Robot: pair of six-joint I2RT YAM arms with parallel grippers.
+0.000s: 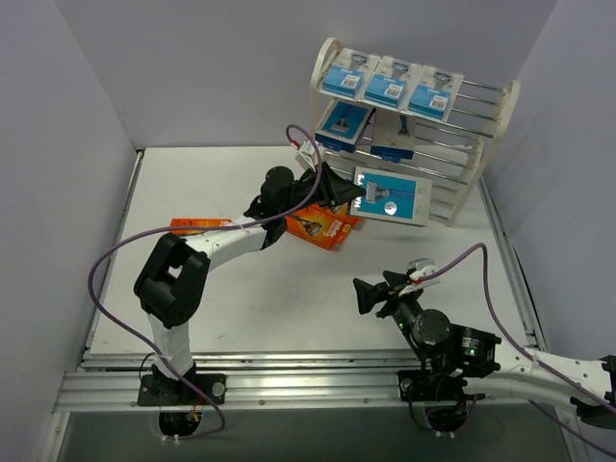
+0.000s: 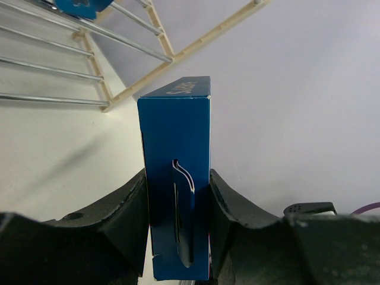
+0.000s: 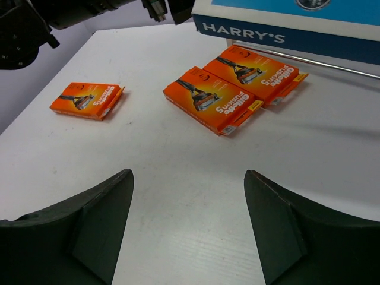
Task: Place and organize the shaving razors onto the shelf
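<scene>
L gripper pinching blue Harry's box, by shelf low tier; next: slide in, release. R gripper spread, empty.

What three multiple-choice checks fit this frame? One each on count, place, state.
1. How many blue packs sit on the top tier of the shelf?
A) one
B) three
C) six

2. Where do the orange boxes lie?
A) on the table
B) on the shelf's middle tier
C) stacked on the top tier

3. The left gripper is:
A) open and empty
B) shut on the blue box
C) out of view

Answers:
1 B: the top view shows three side by side.
2 A: the right wrist view shows all three flat on the table.
3 B: the left wrist view shows it clamping both sides of the box.
</scene>
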